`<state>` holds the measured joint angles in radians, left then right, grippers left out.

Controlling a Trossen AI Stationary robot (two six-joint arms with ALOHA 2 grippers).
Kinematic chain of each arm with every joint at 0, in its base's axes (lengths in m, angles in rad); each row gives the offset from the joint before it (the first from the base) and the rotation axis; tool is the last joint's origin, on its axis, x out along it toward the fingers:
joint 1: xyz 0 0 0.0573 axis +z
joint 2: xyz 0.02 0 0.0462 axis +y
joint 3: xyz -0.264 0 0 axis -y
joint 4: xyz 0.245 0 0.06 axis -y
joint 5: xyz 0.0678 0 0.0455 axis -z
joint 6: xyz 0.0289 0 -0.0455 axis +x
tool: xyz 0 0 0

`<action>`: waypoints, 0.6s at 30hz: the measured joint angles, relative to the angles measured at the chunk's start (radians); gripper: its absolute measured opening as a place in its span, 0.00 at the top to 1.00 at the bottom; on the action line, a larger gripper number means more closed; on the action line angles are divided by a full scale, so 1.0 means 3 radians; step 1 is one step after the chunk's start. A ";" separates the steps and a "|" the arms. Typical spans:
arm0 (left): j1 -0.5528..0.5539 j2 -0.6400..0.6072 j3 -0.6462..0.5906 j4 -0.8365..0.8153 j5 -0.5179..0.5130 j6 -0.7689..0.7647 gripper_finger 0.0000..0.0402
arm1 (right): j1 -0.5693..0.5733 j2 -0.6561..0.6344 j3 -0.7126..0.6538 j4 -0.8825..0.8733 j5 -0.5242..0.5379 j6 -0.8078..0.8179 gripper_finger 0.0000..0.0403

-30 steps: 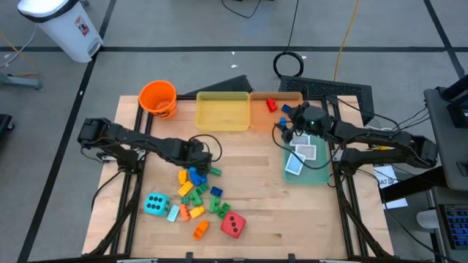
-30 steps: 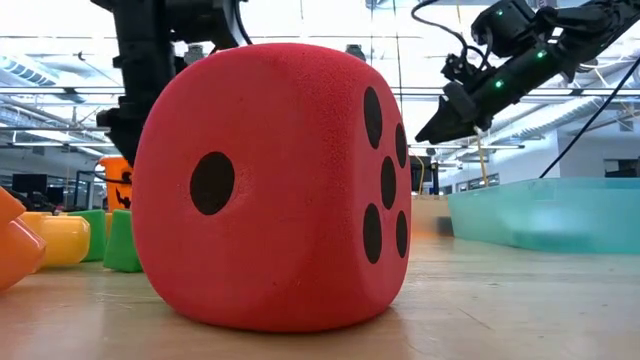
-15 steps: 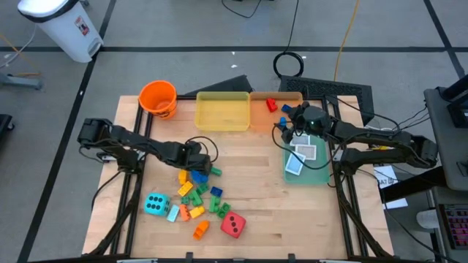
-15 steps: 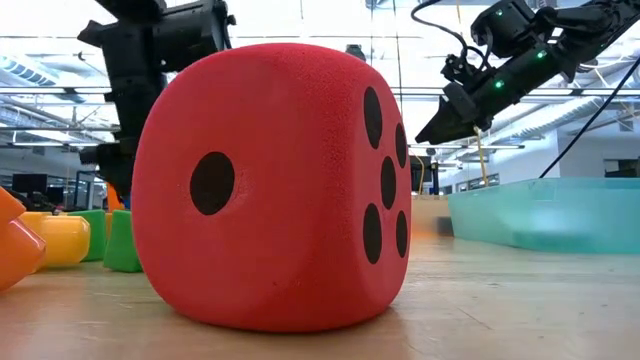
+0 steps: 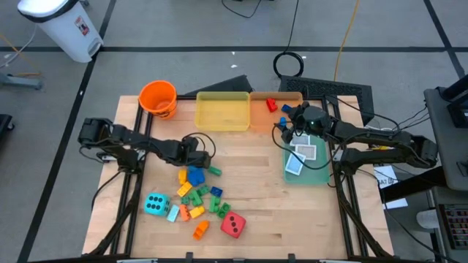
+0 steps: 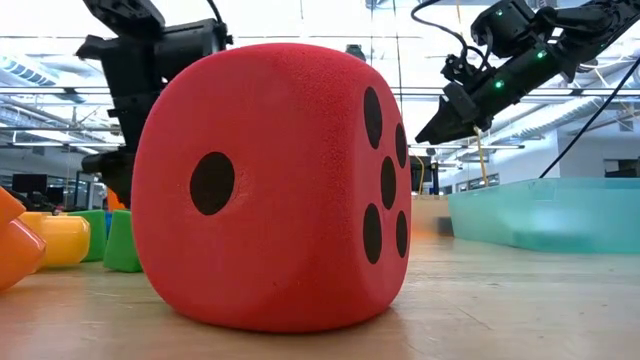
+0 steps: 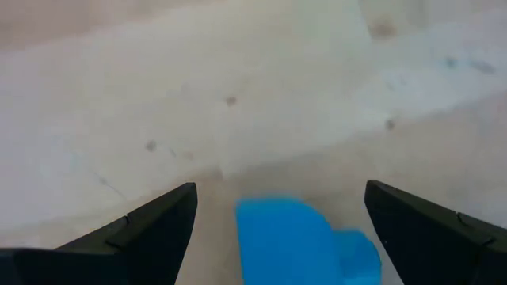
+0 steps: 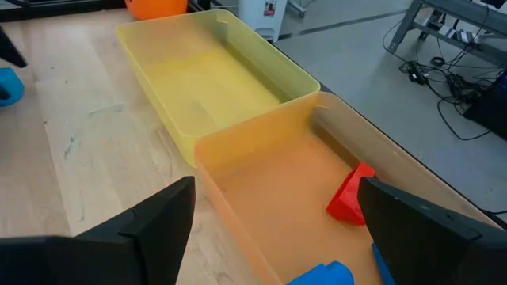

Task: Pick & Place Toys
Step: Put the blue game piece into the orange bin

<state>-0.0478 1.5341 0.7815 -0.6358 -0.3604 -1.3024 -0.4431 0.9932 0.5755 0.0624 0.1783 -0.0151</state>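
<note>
Left gripper [image 7: 277, 214] spread wide, empty, straddling a blue brick [image 7: 305, 241] for pickup; right gripper [image 8: 273, 210] likewise open, parked over orange tray [image 8: 277, 166].

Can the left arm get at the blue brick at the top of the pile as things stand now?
Probably yes. The left gripper hangs open just above the blue brick, which shows between its fingers in the wrist view, with only bare table beyond it. Other bricks lie close on the pile's side.
</note>
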 joint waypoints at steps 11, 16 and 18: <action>0.0117 -0.0359 0.0105 -0.0425 0.0722 0.0126 0.08 | 0.0000 0.0000 0.0000 -0.0010 0.0000 0.0000 0.21; -0.0096 -0.0331 0.0063 -0.0412 0.0794 -0.0157 0.08 | -0.0001 0.0000 0.0000 -0.0010 0.0001 0.0002 0.21; -0.0143 -0.0231 0.0034 -0.0391 0.0744 -0.0171 0.08 | -0.0001 0.0000 0.0000 -0.0003 0.0000 0.0001 0.21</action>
<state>-0.0907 1.4647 0.7916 -0.7532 -0.1373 -1.3537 -0.4435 0.9932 0.5755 0.0614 0.1783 -0.0147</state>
